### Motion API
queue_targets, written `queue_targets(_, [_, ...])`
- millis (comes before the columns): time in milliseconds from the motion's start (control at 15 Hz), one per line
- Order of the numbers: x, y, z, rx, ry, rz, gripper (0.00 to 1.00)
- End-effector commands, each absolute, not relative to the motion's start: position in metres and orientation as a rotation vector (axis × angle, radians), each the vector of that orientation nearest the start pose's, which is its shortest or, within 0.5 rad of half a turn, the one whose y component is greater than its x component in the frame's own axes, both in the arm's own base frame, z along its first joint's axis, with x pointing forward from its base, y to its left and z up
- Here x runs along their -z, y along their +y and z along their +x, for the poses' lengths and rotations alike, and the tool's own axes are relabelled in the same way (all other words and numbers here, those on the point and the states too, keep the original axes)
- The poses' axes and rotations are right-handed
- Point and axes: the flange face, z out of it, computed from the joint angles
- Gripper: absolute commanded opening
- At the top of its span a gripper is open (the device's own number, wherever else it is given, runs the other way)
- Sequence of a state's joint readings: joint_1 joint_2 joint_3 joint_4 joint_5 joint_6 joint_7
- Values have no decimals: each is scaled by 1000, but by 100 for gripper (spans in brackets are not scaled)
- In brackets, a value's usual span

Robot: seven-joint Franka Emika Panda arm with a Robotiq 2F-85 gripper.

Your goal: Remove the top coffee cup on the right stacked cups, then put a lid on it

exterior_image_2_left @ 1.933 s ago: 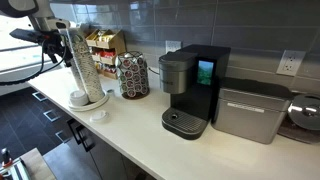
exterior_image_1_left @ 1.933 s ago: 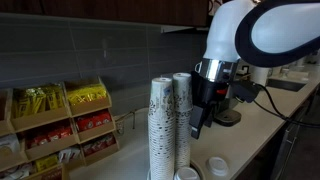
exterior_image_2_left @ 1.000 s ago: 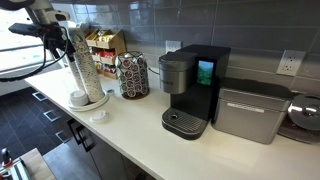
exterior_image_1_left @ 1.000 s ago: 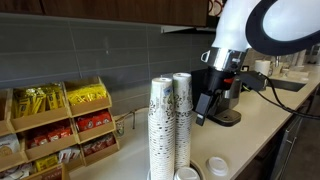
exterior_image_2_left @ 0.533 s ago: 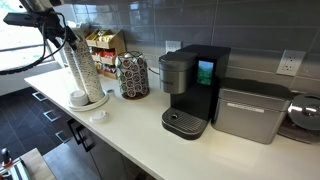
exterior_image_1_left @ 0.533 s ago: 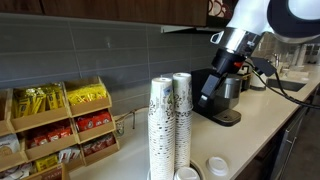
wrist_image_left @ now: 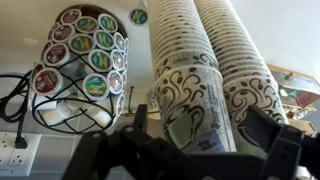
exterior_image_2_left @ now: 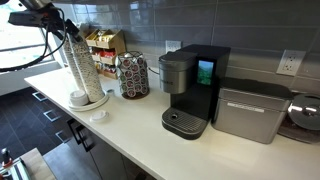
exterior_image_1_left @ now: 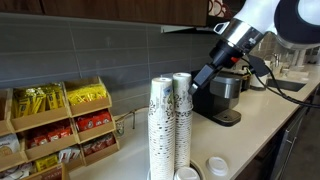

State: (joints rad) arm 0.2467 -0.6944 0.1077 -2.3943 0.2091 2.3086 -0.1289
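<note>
One dark, blurred gripper (wrist_image_left: 200, 135), partly cropped.

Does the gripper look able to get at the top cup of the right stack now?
Likely yes. The gripper hangs close beside the top of the right stacked cups, nothing between them in an exterior view. In the wrist view its jaws look open, with the top coffee cup ahead.

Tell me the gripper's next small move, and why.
Probably ease the gripper toward the right stack until its jaws sit either side of the top cup. The gripper looks open and hangs about level with the top of that stack. It is beside the stack and not yet around any cup.
</note>
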Motion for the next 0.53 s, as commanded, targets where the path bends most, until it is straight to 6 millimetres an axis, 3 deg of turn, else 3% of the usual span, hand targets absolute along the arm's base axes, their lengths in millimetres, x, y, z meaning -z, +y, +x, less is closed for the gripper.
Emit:
queue_targets(0, [-615,145,351,921,-546,-2698,100])
queue_targets(467, [-608,152,351,1031,-552,-2624,100])
